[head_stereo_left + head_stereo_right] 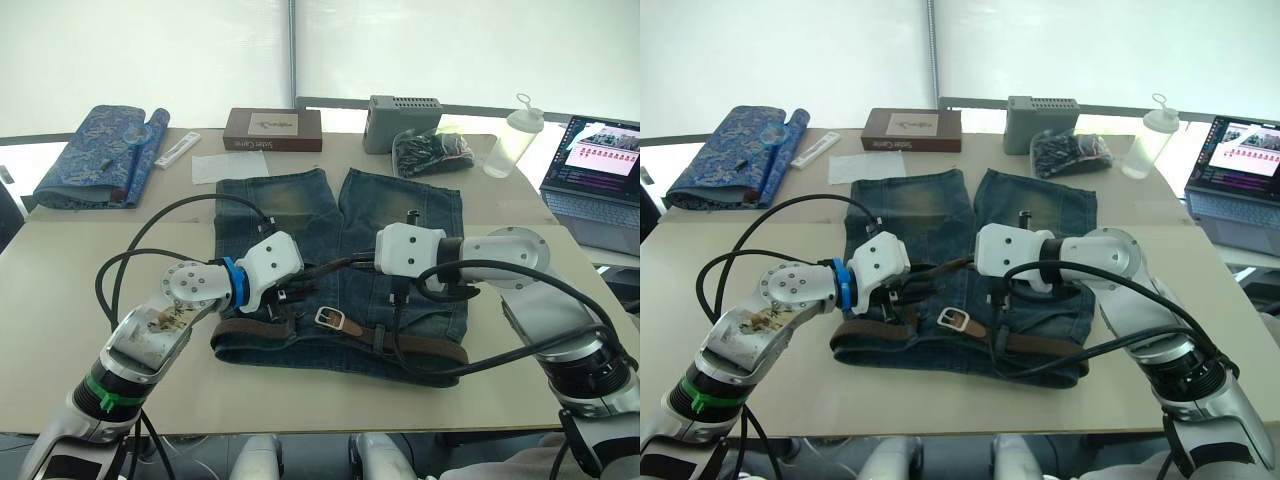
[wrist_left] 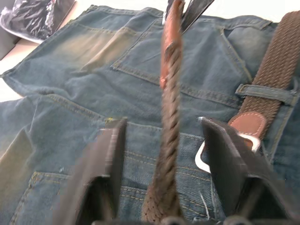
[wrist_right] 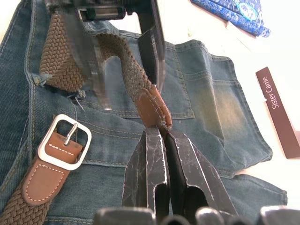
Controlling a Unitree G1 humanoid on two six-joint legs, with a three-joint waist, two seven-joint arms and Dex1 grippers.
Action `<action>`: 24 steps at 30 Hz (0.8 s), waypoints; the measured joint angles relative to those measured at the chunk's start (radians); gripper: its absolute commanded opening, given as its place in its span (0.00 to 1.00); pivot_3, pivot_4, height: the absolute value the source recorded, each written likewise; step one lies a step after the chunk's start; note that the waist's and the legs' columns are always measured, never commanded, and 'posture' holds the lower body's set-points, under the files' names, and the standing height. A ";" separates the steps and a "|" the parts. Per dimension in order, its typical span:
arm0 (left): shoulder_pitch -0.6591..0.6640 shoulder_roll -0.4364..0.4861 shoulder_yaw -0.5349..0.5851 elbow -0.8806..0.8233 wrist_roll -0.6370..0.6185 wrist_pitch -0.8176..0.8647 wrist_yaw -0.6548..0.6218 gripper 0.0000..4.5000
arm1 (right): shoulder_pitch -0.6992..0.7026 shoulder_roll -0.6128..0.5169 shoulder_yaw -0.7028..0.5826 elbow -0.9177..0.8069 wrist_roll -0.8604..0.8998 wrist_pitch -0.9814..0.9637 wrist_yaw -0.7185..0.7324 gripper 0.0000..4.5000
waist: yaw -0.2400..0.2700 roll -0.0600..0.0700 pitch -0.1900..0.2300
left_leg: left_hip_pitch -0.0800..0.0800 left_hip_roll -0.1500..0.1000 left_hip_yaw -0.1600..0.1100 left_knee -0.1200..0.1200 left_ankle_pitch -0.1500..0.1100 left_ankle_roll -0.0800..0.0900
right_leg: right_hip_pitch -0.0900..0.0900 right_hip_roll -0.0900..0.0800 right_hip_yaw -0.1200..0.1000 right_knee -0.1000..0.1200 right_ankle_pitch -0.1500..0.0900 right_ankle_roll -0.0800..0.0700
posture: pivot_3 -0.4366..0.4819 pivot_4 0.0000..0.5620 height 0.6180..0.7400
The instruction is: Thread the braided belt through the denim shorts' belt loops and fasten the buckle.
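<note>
One pair of denim shorts [image 1: 340, 270] lies flat on the tabletop [image 1: 60, 300], with one braided belt [image 1: 430, 348] along the waistband and one buckle [image 1: 330, 319] resting on the denim. The right wrist view shows the right hand [image 3: 161, 133] pinched shut on the belt's leather tip. The left wrist view shows the left hand [image 2: 164, 136] half open, the strap running between its fingers untouched, and one of the belt loops [image 2: 265, 91] over the belt.
</note>
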 measured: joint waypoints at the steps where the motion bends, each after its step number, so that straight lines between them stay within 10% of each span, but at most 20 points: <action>1: 0.001 -0.010 0.001 0.005 0.001 -0.009 0.000 0.12 | 0.000 0.003 0.000 0.000 0.000 0.000 0.000 0.00 | 0.000 0.000 0.000 | 0.000 0.000 0.000 0.000 0.000 0.000 | 0.000 0.000 0.000 0.000 0.000 0.000 | 0.48 0.27 0.82; 4: 0.015 -0.041 0.026 0.028 -0.004 -0.013 0.006 0.01 | 0.000 0.013 -0.003 -0.004 0.004 0.016 -0.004 0.00 | -0.001 0.000 0.000 | 0.000 0.000 0.000 0.000 0.000 0.000 | 0.000 0.000 0.000 0.001 0.001 0.001 | 0.48 0.27 0.82; 13: 0.025 -0.220 0.340 0.104 -0.149 0.128 0.219 0.00 | 0.056 0.041 -0.057 -0.057 0.110 0.208 -0.070 0.68 | 0.000 0.000 0.000 | 0.001 0.000 -0.001 0.000 0.000 0.000 | 0.001 0.000 0.000 0.001 0.002 0.003 | 0.48 0.27 0.82; 24: 0.041 -0.395 0.670 0.050 -0.415 0.384 0.544 0.00 | 0.152 0.062 0.093 -0.049 0.035 0.249 -0.143 0.68 | -0.007 -0.001 0.000 | 0.002 0.000 -0.002 0.001 0.001 -0.001 | 0.001 0.001 0.000 0.003 0.003 0.003 | 0.48 0.27 0.82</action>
